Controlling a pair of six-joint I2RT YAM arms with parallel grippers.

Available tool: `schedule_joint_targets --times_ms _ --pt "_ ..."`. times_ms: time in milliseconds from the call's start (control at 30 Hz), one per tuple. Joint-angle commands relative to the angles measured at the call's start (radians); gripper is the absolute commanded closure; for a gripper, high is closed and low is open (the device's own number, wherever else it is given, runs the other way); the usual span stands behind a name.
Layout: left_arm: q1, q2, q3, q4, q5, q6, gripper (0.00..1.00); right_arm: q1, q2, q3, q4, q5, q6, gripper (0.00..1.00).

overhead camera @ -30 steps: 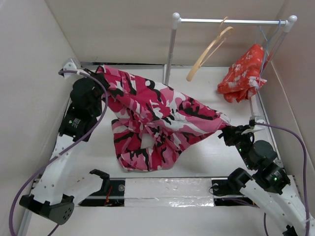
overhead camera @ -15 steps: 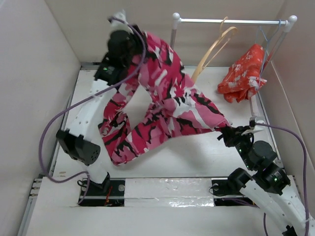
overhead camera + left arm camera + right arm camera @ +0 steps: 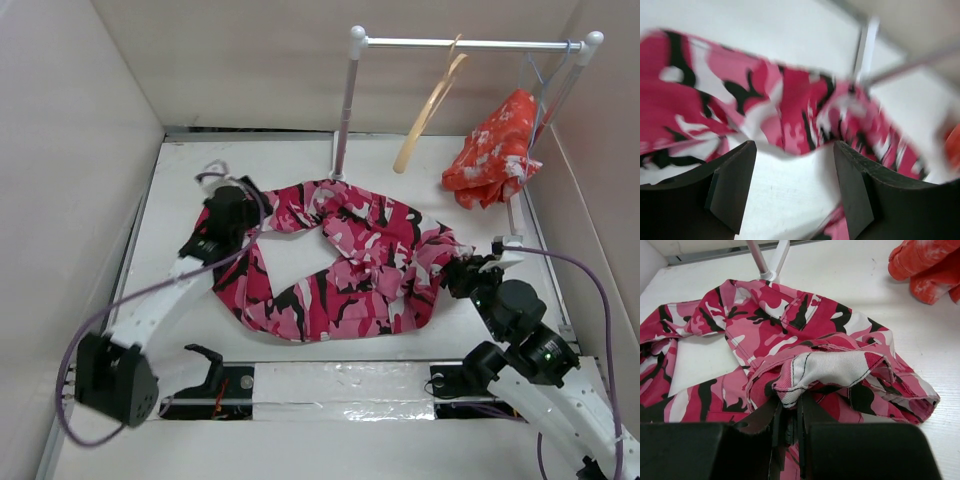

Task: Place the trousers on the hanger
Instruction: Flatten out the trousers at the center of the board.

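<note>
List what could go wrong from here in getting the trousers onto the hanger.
1. The trousers lie in a twisted heap on the table. Only the right claw pinches an edge, so a lift may drag up a tangled bundle, or the thin grip may slip.
2. The left claw stands open and holds nothing; a regrasp could catch several layers at once.
3. The hanger hangs tilted on the rail near the orange cloth; a push could swing it or snag that cloth.

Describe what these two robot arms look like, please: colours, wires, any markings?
The left arm and the right arm are built alike: white tube-like links joined by chunky black joints. A purple cable loops loosely along each. The left gripper and the right gripper have flat, matte-black fingers. No lettering is readable.
</note>
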Motion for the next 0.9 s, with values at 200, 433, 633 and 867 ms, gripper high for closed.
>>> schedule_joint_targets --times_ms 200,433,633,867 --pt "0.326 -0.302 -0.420 0.125 -0.114 -0.351 0.35 -0.008 -0.013 -0.010 0.094 -0.032 -0.025 1.00" --pt "0.456 -0.256 -0.469 0.214 -0.011 -0.386 0.33 -0.008 -0.028 -0.015 0.086 -0.065 -0.034 1.00" --pt "0.456 -0.099 -0.409 0.255 -0.030 -0.394 0.34 -0.008 -0.033 -0.020 0.086 -0.084 -0.033 1.00" --pt "0.456 0.061 -0.343 0.316 -0.005 -0.431 0.64 -0.008 -0.035 0.011 0.119 -0.049 -0.030 1.00"
